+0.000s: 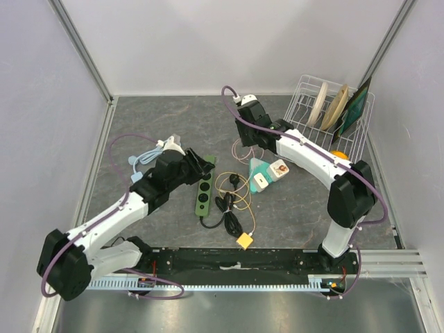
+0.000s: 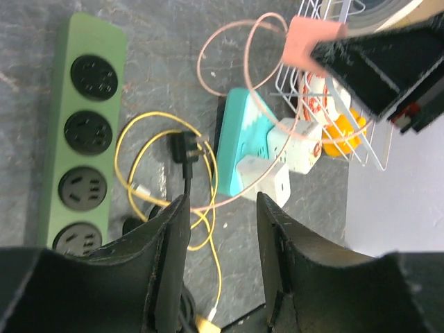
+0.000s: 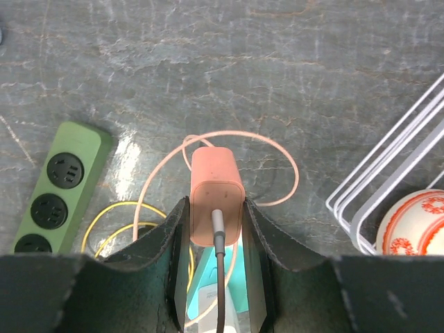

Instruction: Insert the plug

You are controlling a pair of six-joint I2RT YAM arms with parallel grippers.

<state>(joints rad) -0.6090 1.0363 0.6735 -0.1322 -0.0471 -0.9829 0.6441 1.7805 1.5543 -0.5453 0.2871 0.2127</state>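
Observation:
My right gripper is shut on a pink charger plug with a cable coming out of its back, held above the table. The plug also shows in the left wrist view. Below it lies a teal power strip with white adapters plugged in, also seen in the left wrist view. A green power strip with several black sockets lies to the left. My left gripper is open and empty, hovering beside the green strip's far end. My right gripper is above the teal strip's far end.
A white wire dish rack with plates stands at the back right. A black plug with coiled black cord, a yellow cable and a pink cable loop lie between the strips. A light blue cable lies left.

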